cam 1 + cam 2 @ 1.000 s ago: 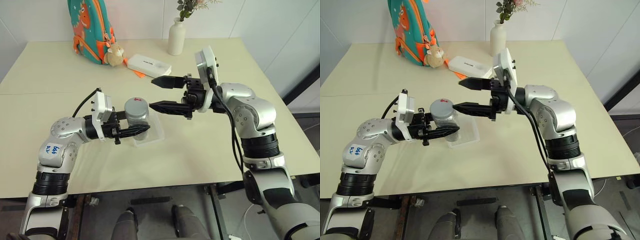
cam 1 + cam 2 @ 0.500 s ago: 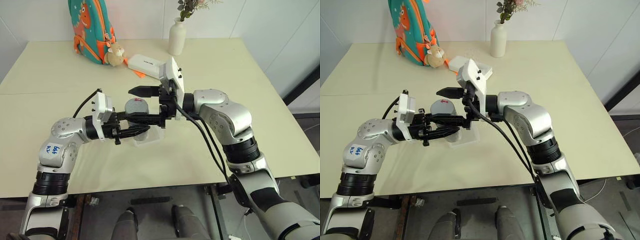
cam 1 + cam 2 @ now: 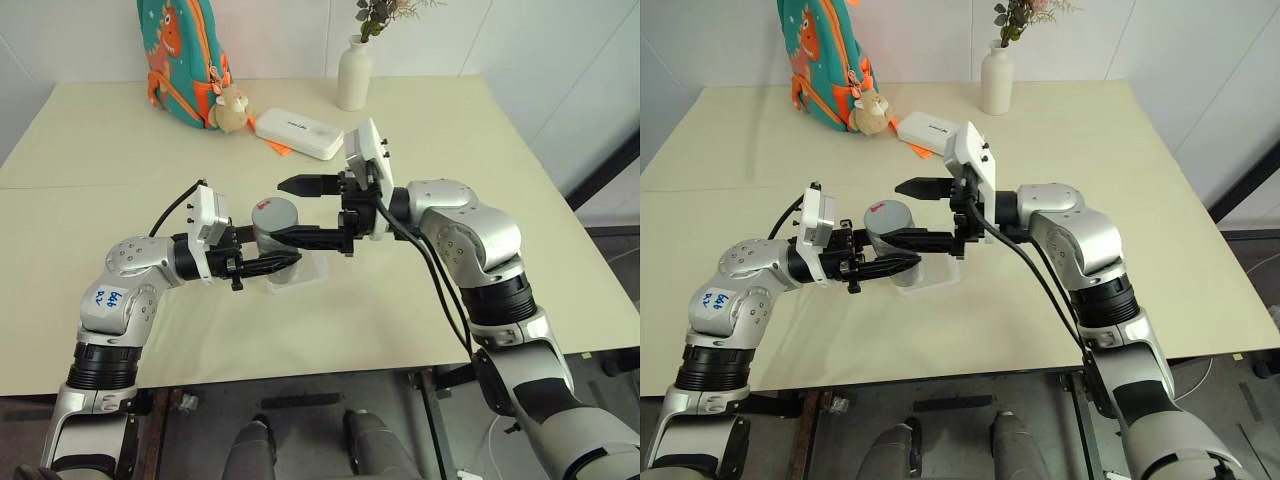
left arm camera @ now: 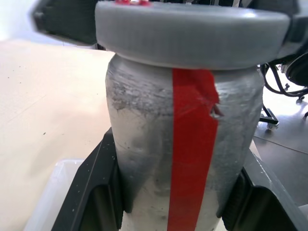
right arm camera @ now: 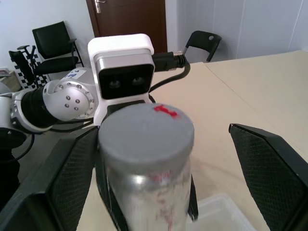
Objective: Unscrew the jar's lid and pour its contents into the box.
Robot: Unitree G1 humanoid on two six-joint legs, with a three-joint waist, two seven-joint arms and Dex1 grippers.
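Note:
My left gripper (image 3: 281, 251) is shut on the jar (image 3: 276, 240), a frosted clear cylinder with a red strip (image 4: 192, 154), and holds it upright just above the box (image 3: 313, 268). The grey lid (image 3: 274, 212) sits on the jar. My right gripper (image 3: 280, 211) is open and reaches in level from the right. One of its fingers (image 5: 67, 178) is on each side of the lid (image 5: 144, 127), with gaps showing. The left fingers (image 4: 91, 192) press the jar's sides. The contents are hidden behind the jar's frosted wall.
At the back of the table stand a teal and orange backpack (image 3: 180, 55) with a small plush toy (image 3: 230, 105), a white vase (image 3: 352, 75) and a flat white case (image 3: 298, 133). The table's front edge lies close below the arms.
My right gripper swung in from the right, dropped a little, and now stands open around the lid. The left gripper and the jar have stayed in place.

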